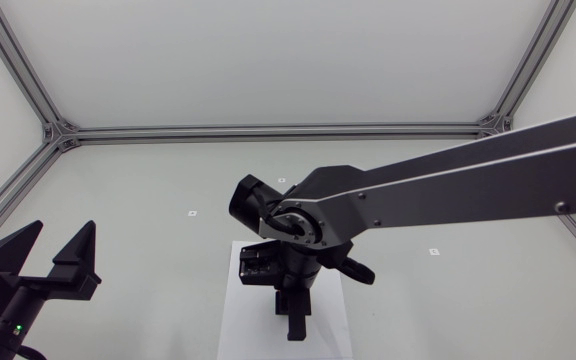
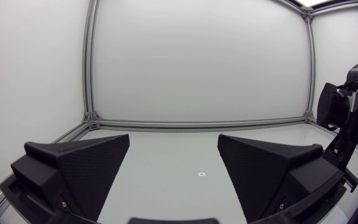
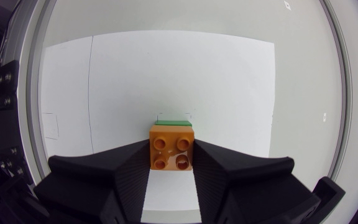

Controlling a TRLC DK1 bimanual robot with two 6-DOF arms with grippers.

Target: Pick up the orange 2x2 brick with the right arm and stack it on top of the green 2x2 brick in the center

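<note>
The right pincer (image 3: 171, 155) is clamped on the orange brick (image 3: 171, 147), which hides the green brick (image 3: 174, 122) except for a thin strip behind it. From above, the right arm (image 1: 448, 180) covers both. The white sheet (image 3: 229, 81) spreads wide around the green brick. The left pincer (image 2: 174, 140), fingers apart, is well away from it.

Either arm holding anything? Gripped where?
The right gripper holds the orange 2x2 plastic brick, fingers on two opposite side walls. The left gripper is open and empty.
</note>
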